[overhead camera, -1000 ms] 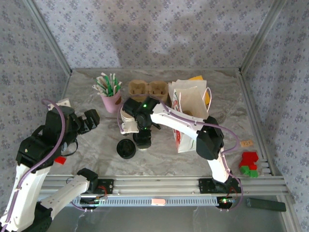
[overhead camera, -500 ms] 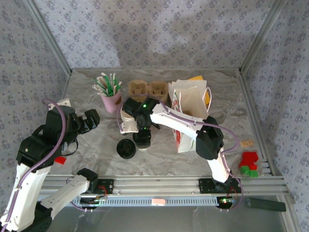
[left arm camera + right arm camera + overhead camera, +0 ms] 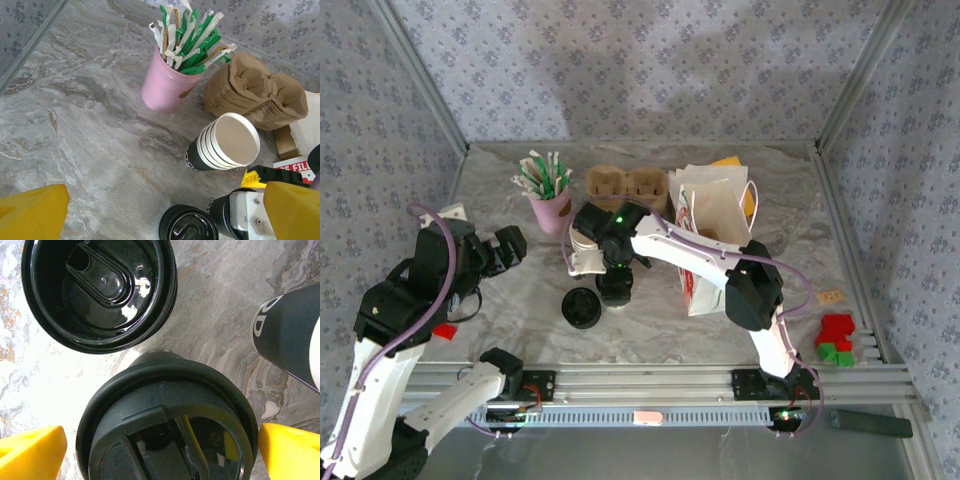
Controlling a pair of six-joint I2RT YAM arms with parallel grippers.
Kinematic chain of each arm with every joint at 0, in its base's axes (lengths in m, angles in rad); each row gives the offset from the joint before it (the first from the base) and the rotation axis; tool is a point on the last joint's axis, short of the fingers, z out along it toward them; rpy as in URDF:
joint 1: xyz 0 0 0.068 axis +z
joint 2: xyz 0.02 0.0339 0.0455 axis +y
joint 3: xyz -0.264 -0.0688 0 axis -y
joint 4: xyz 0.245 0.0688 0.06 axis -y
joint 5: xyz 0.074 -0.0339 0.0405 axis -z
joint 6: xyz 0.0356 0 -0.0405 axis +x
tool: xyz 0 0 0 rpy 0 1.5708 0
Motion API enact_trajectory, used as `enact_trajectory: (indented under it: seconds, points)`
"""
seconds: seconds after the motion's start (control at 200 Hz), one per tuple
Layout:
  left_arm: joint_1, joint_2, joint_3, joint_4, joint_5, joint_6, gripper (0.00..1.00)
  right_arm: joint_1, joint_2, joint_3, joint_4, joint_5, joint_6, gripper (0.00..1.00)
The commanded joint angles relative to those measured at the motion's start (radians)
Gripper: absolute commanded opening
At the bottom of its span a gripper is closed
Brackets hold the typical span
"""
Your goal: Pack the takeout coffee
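Black-lidded and upright on the marbled table [image 3: 210,315], the takeout coffee [image 3: 167,425] stands directly beneath the right gripper [image 3: 160,452], its long axis vertical. The yellow fingers [image 3: 30,450] straddle it, parted, with a gap on one side only. The left gripper [image 3: 510,247], spread wide, sits well apart. The paper bag [image 3: 715,230] stands just to the right. Red print [image 3: 294,165] reads "FIL", cut off.
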Motion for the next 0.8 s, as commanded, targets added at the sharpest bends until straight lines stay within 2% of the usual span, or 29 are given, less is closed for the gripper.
enact_trajectory:
  seconds: [0.0, 0.795]
  points:
    - [0.006, -0.002, 0.009, 0.012, 0.005, 0.008, 1.00, 0.010, 0.015, -0.010, -0.022, 0.007, 0.007, 1.00]
    - [0.007, 0.005, -0.001, 0.027, 0.015, 0.005, 1.00, 0.018, -0.067, 0.015, -0.026, 0.027, -0.007, 1.00]
